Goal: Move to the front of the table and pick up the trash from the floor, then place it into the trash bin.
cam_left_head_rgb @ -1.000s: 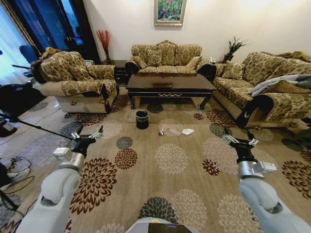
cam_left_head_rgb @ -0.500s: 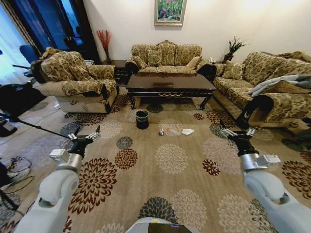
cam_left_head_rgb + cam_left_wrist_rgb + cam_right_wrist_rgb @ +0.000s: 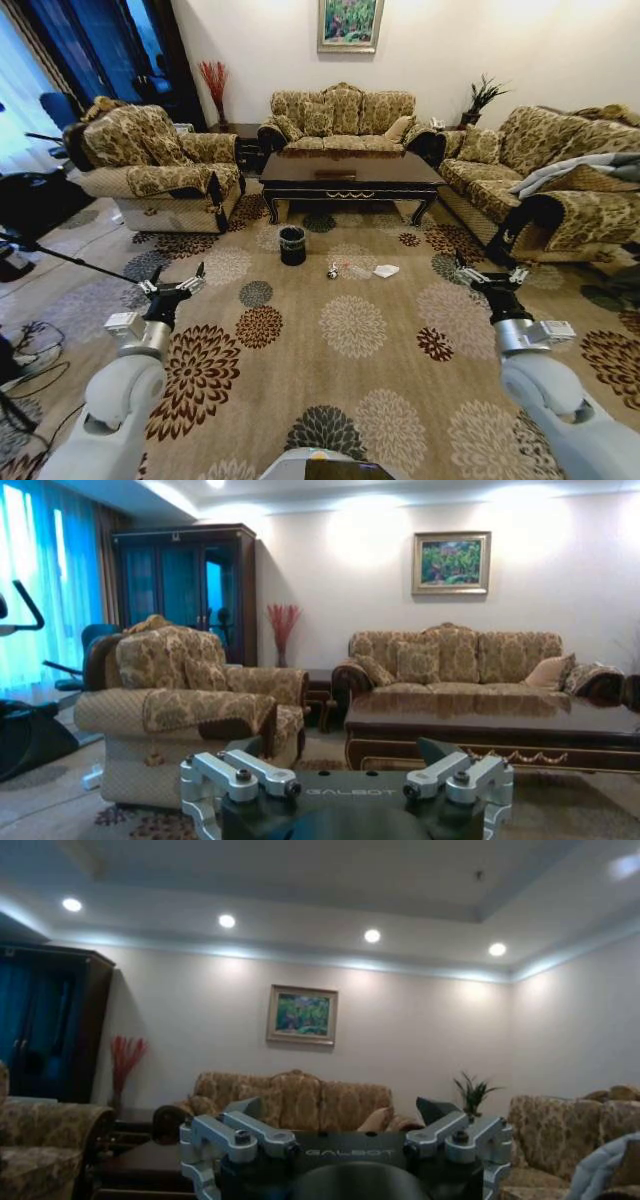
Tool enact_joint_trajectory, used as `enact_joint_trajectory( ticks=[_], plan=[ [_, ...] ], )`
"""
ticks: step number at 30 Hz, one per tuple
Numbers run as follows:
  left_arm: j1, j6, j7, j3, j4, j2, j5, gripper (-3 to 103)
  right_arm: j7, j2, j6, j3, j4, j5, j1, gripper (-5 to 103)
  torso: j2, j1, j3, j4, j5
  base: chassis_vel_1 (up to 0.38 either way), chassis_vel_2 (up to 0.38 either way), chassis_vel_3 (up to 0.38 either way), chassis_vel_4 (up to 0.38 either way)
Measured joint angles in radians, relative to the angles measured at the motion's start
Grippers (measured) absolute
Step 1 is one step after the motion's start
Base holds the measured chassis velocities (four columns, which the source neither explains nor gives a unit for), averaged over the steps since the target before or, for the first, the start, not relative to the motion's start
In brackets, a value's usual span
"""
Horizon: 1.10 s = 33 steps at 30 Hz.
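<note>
The dark glossy table [image 3: 350,172] stands ahead in front of the sofas, and its top [image 3: 480,716] also shows in the left wrist view. On the carpet before it stands the round black trash bin [image 3: 292,245]. To the bin's right lies the trash: a small dark-and-silver piece [image 3: 332,272], a clear bottle [image 3: 355,270] and a crumpled white paper [image 3: 386,270]. My left gripper [image 3: 176,281] is raised at the lower left, open and empty. My right gripper [image 3: 488,274] is raised at the right, open and empty. Both are well short of the trash.
An armchair [image 3: 160,165] stands left of the table, a sofa [image 3: 345,115] behind it and another sofa [image 3: 560,180] on the right. Black equipment and cables [image 3: 30,340] lie at the far left. Flowered carpet [image 3: 350,330] stretches between me and the trash.
The right gripper has risen and swung slightly inward, its wrist tilting up. The left gripper has shifted slightly. The room and the trash look unchanged.
</note>
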Motion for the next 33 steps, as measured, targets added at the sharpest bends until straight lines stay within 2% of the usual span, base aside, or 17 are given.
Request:
enact_joint_trajectory(
  ticks=[9,33],
  plan=[
    [0.009,0.000,0.001,0.006,0.000,-0.011,0.003,100,-0.020,0.024,0.075,-0.009,-0.043,-0.042,-0.004,100,-0.045,-0.020,-0.024,-0.0001,0.0000,0.000,0.000,0.000,0.000],
    [0.018,-0.012,-0.016,0.020,0.001,-0.018,0.001,100,-0.030,0.026,0.103,-0.029,-0.084,-0.051,0.019,100,-0.161,-0.072,-0.089,-0.0001,-0.0001,0.000,0.000,0.000,0.000]
  ],
)
